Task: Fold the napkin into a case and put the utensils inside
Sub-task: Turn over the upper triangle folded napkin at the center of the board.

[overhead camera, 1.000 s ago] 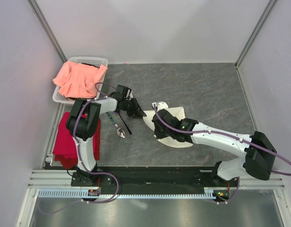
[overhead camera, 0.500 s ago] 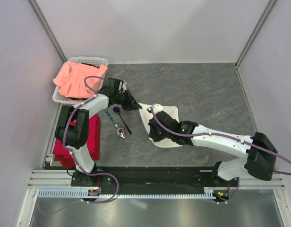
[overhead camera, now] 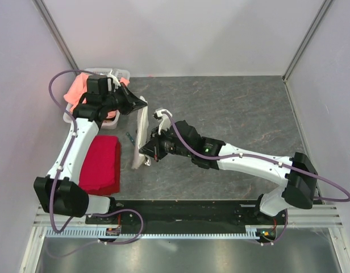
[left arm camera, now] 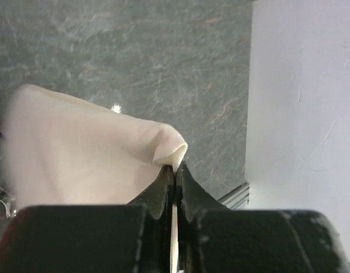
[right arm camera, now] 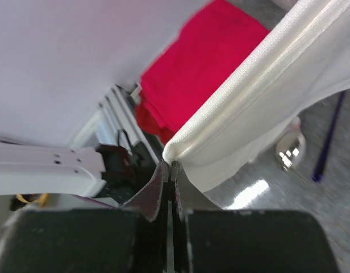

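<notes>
Snapped the left fingers (left arm camera: 174, 173) shut on a napkin (overhead camera: 140, 136) corner, right fingers (right arm camera: 168, 170) pinching another, and swung it up off the surface above the utensils (right arm camera: 288, 153), seemingly ready for folding.

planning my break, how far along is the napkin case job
Done: no fold visible yet. In hand: left end effector and right end effector each pinch the napkin, holding it stretched above the table. Left: fold it into a case, then put in the utensils lying below.
</notes>
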Robot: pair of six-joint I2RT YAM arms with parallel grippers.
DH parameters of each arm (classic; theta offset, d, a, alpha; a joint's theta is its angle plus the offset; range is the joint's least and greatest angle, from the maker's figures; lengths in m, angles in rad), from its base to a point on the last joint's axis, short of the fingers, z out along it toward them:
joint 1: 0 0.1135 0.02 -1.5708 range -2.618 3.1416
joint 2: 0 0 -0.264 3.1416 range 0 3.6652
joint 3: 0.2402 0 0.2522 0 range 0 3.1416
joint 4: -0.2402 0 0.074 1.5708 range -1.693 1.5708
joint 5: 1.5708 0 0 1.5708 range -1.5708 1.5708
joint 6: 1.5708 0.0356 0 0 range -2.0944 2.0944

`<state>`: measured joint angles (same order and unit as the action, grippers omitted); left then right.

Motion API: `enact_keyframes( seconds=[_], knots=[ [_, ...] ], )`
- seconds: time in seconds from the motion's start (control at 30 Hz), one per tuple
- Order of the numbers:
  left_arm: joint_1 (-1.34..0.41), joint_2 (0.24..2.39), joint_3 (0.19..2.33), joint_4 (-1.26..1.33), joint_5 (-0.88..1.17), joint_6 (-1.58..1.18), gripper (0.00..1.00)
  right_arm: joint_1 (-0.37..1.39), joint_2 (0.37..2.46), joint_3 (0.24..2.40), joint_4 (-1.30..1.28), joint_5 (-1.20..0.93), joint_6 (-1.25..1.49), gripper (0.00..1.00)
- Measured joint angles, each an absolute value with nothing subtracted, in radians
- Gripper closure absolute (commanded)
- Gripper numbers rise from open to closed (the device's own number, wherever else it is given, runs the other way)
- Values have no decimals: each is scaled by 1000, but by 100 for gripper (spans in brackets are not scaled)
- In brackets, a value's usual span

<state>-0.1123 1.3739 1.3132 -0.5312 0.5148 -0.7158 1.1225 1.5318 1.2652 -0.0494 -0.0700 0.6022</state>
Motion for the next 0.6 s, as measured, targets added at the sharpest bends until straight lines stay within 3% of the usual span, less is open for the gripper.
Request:
enact_keyframes(
  seconds=[0.17,0.47,0.6],
  knots=[
    [-211,1400,1385,-545,458,-707,98,1080,1446,1060,136,-102,674,100],
    [-480,1760,1406,-512,326,-709,98,905,1119,463,236,-135,771,100],
    [-573,1890,1474,-489,292,-715,98,856,999,331,218,-130,791,100]
  ],
)
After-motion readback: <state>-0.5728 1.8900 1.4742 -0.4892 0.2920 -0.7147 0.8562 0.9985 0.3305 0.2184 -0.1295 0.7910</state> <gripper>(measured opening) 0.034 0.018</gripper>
